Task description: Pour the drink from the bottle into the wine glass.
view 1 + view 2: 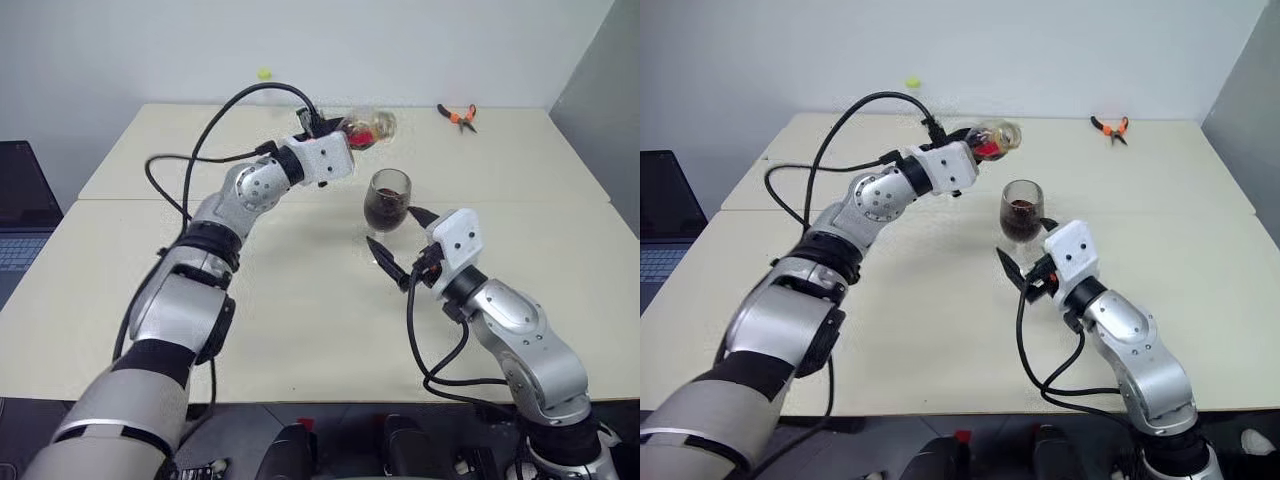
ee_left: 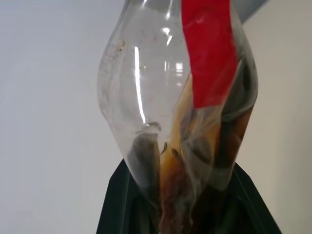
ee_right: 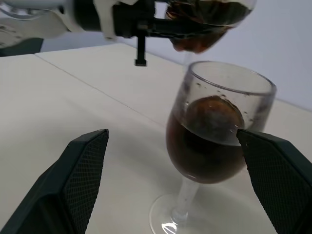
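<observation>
Up over the middle of the worktop (image 1: pixel 300 300), your left end effector (image 1: pixel 335 128) is clamped tight on the bottle (image 1: pixel 368 127), gripping it by the base end so the body lies close to level, mouth pointing away to the right, above and just behind the wine glass (image 1: pixel 388 200). I read that tilt as the end of the pour: the bottle looks almost empty, with only brown dregs of the drink (image 3: pixel 202 151) clinging near the gripped end in the left wrist view.

Your right end effector (image 1: pixel 395 243) stands wide open, holding nothing, its two black fingers (image 3: pixel 83 170) spread either side of the glass, close but not touching. That looks to me like a guard position, ready to steady the stem should the glass wobble.

The glass itself stands upright on its foot, bowl around half full of dark liquid.

Further out, orange-handled pliers (image 1: pixel 457 116) lie near the far right edge, well apart from the action, and a laptop (image 1: pixel 20 215) sits off the left side.

Labels: the bottle carries a plain red strip (image 2: pixel 209 53); you've got no readable writing or brand on it from here.
</observation>
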